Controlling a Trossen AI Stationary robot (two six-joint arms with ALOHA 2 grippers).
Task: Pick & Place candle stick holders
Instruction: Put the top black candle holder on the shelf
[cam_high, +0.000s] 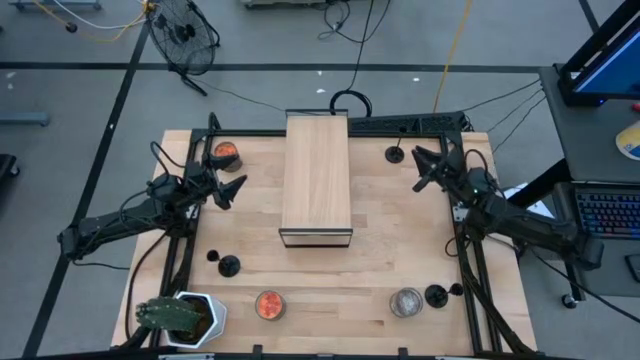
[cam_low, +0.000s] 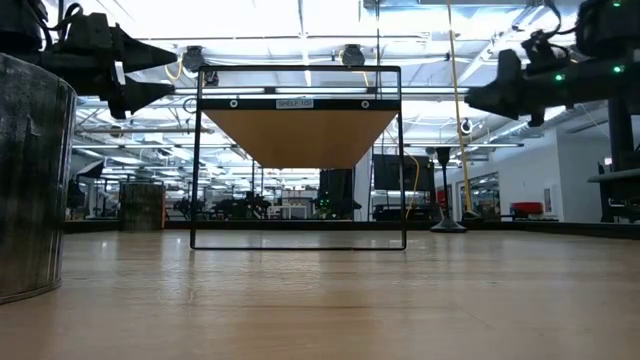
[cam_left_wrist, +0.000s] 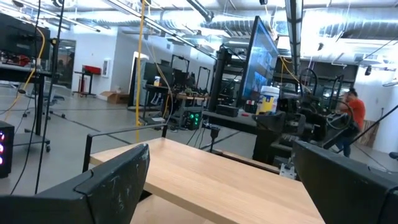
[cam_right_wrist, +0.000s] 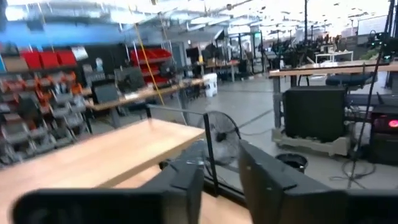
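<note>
From above, a long wooden shelf stands in the middle of the table (cam_high: 380, 260), its open end facing the near edge; in the low view that open end (cam_low: 300, 155) shows nothing inside.

Three candle stick holders show on the table. One (cam_high: 395, 154) stands near the far edge, just beside the right pincer (cam_high: 418, 167). Another (cam_high: 228, 265) stands left of the shelf's near end, with a smaller black piece (cam_high: 211, 255) just beside it that is too small to tell. The third (cam_high: 436, 296) stands near the front right, just beside a clear glass jar (cam_high: 405, 302) whose contents cannot be made out.

A small dish with an orange filling (cam_high: 268, 305) sits near the front edge, and a second orange-filled dish (cam_high: 226, 155) sits at the far left, near the left pincer (cam_high: 228, 186). A white pot (cam_high: 205, 318) with a green cactus (cam_high: 163, 314) in it stands at the front left corner.

The left pincer hangs above the table left of the shelf, fingers (cam_left_wrist: 115, 180) spread wide and holding nothing. The right pincer hangs right of the shelf, its fingers (cam_right_wrist: 264, 174) parted by a narrow gap with nothing between them.
</note>
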